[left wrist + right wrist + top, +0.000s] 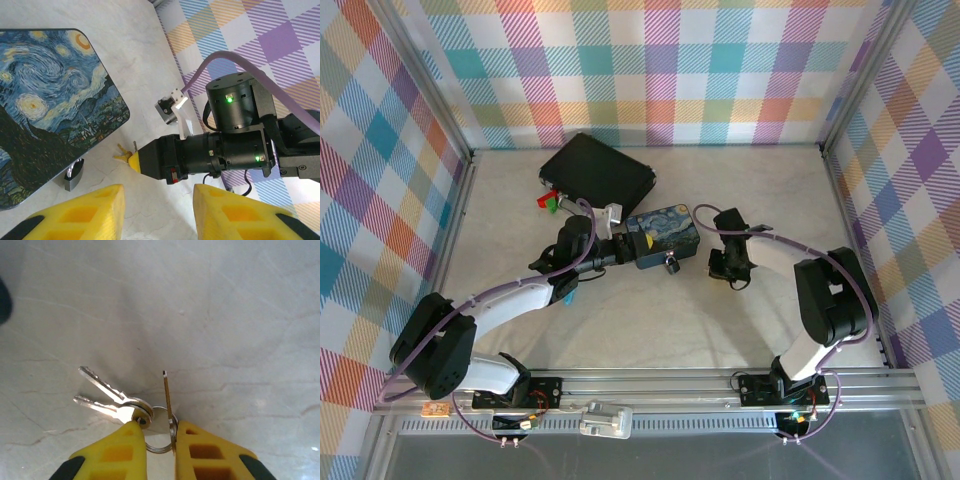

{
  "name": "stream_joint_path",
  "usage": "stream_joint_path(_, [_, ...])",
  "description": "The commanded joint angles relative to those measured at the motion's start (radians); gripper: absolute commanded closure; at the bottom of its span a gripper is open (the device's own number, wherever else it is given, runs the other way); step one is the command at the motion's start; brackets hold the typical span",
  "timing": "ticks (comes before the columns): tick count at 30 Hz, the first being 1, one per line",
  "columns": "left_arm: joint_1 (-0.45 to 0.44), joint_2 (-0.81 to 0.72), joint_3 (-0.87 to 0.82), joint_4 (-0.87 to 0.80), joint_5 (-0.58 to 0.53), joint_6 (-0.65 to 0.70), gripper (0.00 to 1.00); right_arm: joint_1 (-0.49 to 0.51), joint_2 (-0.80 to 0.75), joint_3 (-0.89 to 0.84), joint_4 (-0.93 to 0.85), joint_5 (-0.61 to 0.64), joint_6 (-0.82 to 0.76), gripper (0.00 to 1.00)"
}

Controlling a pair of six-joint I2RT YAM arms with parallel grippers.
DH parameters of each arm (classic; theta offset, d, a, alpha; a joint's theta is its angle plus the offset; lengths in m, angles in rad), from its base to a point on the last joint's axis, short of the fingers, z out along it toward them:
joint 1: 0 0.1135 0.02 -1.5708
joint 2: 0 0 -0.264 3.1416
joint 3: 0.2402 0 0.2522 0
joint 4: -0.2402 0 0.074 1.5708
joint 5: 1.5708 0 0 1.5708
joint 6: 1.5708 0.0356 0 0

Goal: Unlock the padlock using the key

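step: we read this as bringing the key to the padlock; insertion not yet done.
right end effector [159,432]: fingers drawn close, pinching the key [167,395] by its head; blade sticks out forward, edge-on in the wrist view. Key ring [159,446] sits in the gap.
spare keys [107,390]: two more on the same ring, splayed to the side against the worktop [225,300].
left end effector [159,200]: fingers spread, holding nothing, just beside the starry-night tin [45,110].
padlock [74,175]: hanging from the clasp at the tin's near edge; we can't tell where the keyhole faces.
padlock vs key: near each other, clear gap between, right end effector to the padlock's right in the top view.
other: black case [600,172] further back, not involved.
how to do it well: we'd have the left end effector steady the padlock body first, then line the blade up with the keyhole and go in slowly and straight.
risk: hanging padlock swings or turns; dangling keys snag; a thin blade slips in the grip.
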Motion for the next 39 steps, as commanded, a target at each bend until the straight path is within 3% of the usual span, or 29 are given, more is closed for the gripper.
stream_joint_path(1, [-0.005,-0.03,-0.015,0.0,-0.022,-0.012,0.59,0.006,-0.002,-0.018,0.025,-0.003,-0.029,1.0])
stream_joint_path(19, [-0.113,0.056,0.012,0.243,-0.104,-0.171,0.59,-0.023,-0.382,-0.084,0.112,-0.251,-0.251,1.0])
stream_joint_path(27, [-0.142,0.156,0.037,0.357,-0.124,-0.322,0.55,-0.034,-0.458,-0.074,0.133,-0.459,-0.253,1.0])
stream_joint_path(32, [-0.165,0.183,0.046,0.361,-0.179,-0.436,0.49,-0.038,-0.462,-0.054,0.129,-0.52,-0.26,1.0])
stream_joint_path(39, [-0.169,0.111,0.008,0.204,-0.26,-0.38,0.47,-0.03,-0.421,-0.153,0.085,-0.485,-0.093,1.0])
